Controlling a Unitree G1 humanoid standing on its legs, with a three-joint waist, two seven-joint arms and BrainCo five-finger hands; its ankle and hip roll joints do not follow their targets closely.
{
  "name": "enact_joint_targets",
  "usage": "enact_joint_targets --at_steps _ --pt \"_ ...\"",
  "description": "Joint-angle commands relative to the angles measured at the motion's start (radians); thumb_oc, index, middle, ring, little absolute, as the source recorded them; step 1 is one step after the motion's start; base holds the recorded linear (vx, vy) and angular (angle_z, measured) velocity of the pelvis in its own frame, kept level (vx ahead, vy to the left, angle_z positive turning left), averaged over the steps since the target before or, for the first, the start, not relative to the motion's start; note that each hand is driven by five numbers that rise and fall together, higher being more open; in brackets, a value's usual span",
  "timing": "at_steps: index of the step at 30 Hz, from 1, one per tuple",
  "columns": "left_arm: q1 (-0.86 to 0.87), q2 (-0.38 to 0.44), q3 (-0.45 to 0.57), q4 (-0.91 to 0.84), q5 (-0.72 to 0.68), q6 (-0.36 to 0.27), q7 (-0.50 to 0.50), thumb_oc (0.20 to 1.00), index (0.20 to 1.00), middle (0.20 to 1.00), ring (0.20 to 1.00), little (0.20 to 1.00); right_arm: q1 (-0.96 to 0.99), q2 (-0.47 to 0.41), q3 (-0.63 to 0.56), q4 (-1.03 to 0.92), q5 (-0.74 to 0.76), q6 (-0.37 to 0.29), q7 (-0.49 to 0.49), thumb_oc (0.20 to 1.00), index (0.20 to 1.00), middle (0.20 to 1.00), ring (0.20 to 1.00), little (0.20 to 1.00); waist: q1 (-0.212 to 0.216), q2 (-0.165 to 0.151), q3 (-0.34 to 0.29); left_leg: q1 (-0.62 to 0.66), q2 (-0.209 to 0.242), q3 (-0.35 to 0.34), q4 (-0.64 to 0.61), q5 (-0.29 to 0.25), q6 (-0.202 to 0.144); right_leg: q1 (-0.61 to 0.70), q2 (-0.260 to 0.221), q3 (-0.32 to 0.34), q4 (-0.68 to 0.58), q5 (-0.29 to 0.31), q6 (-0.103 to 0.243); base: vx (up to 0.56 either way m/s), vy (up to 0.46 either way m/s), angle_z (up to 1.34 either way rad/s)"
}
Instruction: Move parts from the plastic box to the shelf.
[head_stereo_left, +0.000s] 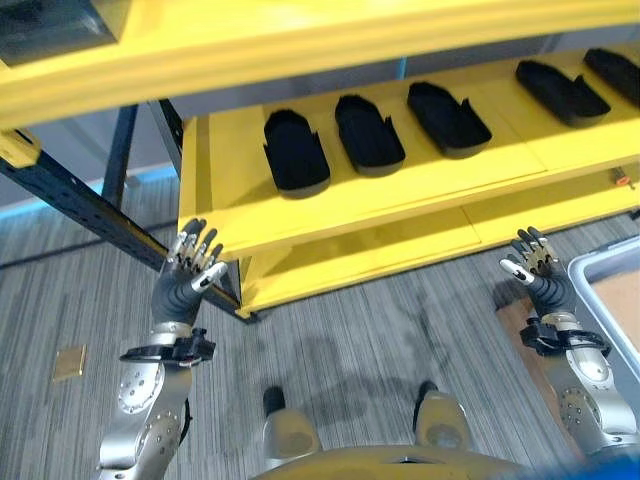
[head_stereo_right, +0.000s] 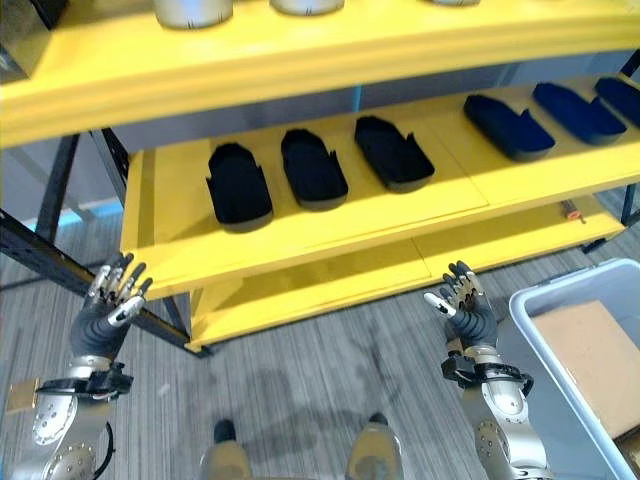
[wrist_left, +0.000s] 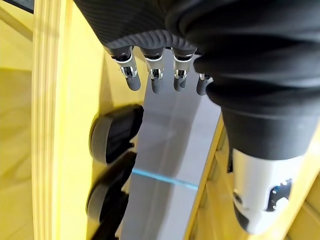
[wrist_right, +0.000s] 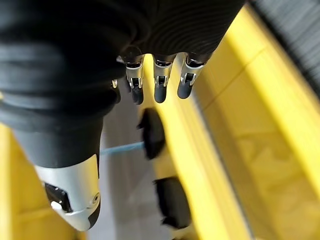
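Left hand: raised in front of the shelf's left corner, fingers relaxed and a little bent, holding nothing. Wrist view shows its fingers in a loose row, nothing between them and the thumb.
Right hand: raised over the floor just left of the plastic box, about level with the middle yellow board. Fingers loosely spread, holding nothing (wrist view agrees, fingers in free air).
Parts: black, flat, rounded at one end; three lie side by side on the left half of the middle shelf board, three more on the right half further along. None in either hand.
Shelf: yellow boards on a dark metal frame. Top board crosses the upper edge of the eye views, middle board carries the parts, lowest board sits just above the floor.
Plastic box: grey, on the floor at the robot's right, partly cut off by the picture edge. Inside: a flat brown sheet (cardboard, by the look). Can't tell whether any parts lie in it.
Floor: grey striped carpet.
Odd bit: small flat tan square on the carpet by the left arm.
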Motion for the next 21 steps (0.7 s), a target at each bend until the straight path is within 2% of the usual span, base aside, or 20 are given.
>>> enact_joint_targets --at_steps 1,2,5,6,7,8,9,10,11,12,14,21 --pt "-0.043 0.017 -0.012 0.036 -0.022 0.0 -0.061 1.0 1.0 1.0 1.0 1.0 -0.022 0.01 0.022 -0.033 -0.05 -0.014 0.047 1.0 1.0 1.0 1.0 1.0 0.01 -0.059 -0.041 -0.057 0.003 -0.019 -0.045 0.158 0.017 0.018 0.049 0.043 -0.002 0.035 -0.011 -0.01 -0.097 -0.11" --pt "-0.032 0.006 -0.024 0.047 -0.019 0.009 -0.068 1.0 1.0 1.0 1.0 1.0 -0.017 0.011 0.025 -0.029 -0.052 -0.01 0.049 1.0 1.0 1.0 1.0 1.0 0.015 -0.058 -0.046 -0.057 0.004 -0.022 -0.053 0.175 0.016 0.026 0.058 0.041 -0.011 0.03 -0.019 -0.03 -0.103 -0.07" --pt "-0.021 0.011 -0.084 0.117 -0.006 0.03 -0.102 1.0 1.0 1.0 1.0 1.0 -0.008 -0.005 0.035 -0.013 -0.047 -0.009 0.062 1.0 1.0 1.0 1.0 1.0 0.023 -0.051 -0.062 -0.063 0.01 -0.033 -0.106 0.317 -0.023 0.066 0.086 0.012 -0.072 0.039 -0.033 -0.03 -0.072 0.01" --pt "-0.02 0.016 -0.098 0.137 -0.009 0.042 -0.111 1.0 1.0 1.0 1.0 1.0 -0.003 -0.011 0.025 -0.011 -0.057 -0.01 0.056 1.0 1.0 1.0 1.0 1.0 0.018 -0.056 -0.065 -0.077 0.011 -0.013 -0.1 0.344 -0.026 0.083 0.088 -0.007 -0.096 0.046 -0.04 -0.06 -0.073 0.28" --pt "-0.019 0.019 -0.1 0.15 0.0 0.045 -0.126 1.0 1.0 1.0 1.0 1.0 0.004 -0.015 0.015 -0.009 -0.062 -0.009 0.058 1.0 1.0 1.0 1.0 1.0 0.012 -0.065 -0.065 -0.086 -0.002 0.004 -0.064 0.307 -0.005 0.094 0.087 -0.01 -0.118 0.055 -0.046 -0.08 -0.076 0.7" --pt "-0.018 0.019 -0.102 0.156 0.021 0.046 -0.133 1.0 1.0 1.0 1.0 1.0 0.007 -0.015 0.016 0.0 -0.068 -0.002 0.065 1.0 1.0 1.0 1.0 1.0 0.014 -0.077 -0.063 -0.082 -0.039 -0.014 0.012 0.234 0.018 0.103 0.076 -0.007 -0.138 0.068 -0.047 -0.1 -0.048 0.94" --pt "-0.025 0.014 -0.109 0.174 0.025 0.043 -0.128 1.0 1.0 1.0 1.0 1.0 0.007 -0.01 0.025 0.008 -0.067 0.003 0.075 1.0 1.0 1.0 1.0 1.0 0.024 -0.092 -0.063 -0.082 -0.122 -0.066 0.094 0.124 0.04 0.112 0.057 -0.002 -0.169 0.089 -0.042 -0.07 0.003 0.73" --pt "-0.038 0.009 -0.118 0.183 0.024 0.044 -0.122 1.0 1.0 1.0 1.0 1.0 0.009 -0.002 0.028 0.014 -0.067 0.002 0.072 1.0 1.0 1.0 1.0 1.0 0.026 -0.096 -0.067 -0.084 -0.167 -0.09 0.095 0.076 0.051 0.12 0.044 -0.012 -0.186 0.105 -0.036 -0.01 0.067 0.01" --pt "-0.059 -0.008 -0.133 0.199 0.015 0.052 -0.115 1.0 1.0 1.0 1.0 1.0 0.009 0.013 0.034 0.024 -0.065 0.003 0.062 1.0 1.0 1.0 1.0 1.0 0.02 -0.096 -0.074 -0.078 -0.19 -0.08 0.066 0.064 0.06 0.125 0.043 -0.023 -0.202 0.126 -0.03 0.05 0.208 0.0" --pt "-0.075 -0.037 -0.155 0.233 0.009 0.055 -0.107 1.0 1.0 1.0 1.0 1.0 0.015 0.05 0.046 0.033 -0.05 0.009 0.059 1.0 1.0 1.0 1.0 1.0 0.006 -0.086 -0.097 -0.03 -0.194 -0.038 -0.011 0.044 0.077 0.131 0.034 -0.029 -0.216 0.14 -0.012 0.06 0.238 0.47" --pt "-0.092 -0.047 -0.167 0.272 0.042 0.052 -0.085 1.0 1.0 1.0 1.0 1.0 0.01 0.085 0.068 0.059 -0.046 0.017 0.05 1.0 1.0 1.0 1.0 1.0 0.011 -0.09 -0.104 -0.017 -0.23 -0.081 -0.031 0.034 0.089 0.129 0.016 -0.001 -0.223 0.17 0.004 0.03 0.205 0.71" --pt "-0.113 -0.059 -0.157 0.327 0.105 0.053 -0.056 1.0 1.0 1.0 1.0 1.0 -0.004 0.137 0.162 0.105 -0.034 0.056 0.069 1.0 1.0 1.0 1.0 1.0 0.012 -0.105 -0.154 0.057 -0.241 -0.005 -0.154 0.037 0.102 0.144 -0.016 0.018 -0.316 0.215 0.038 0.03 0.098 -0.32"
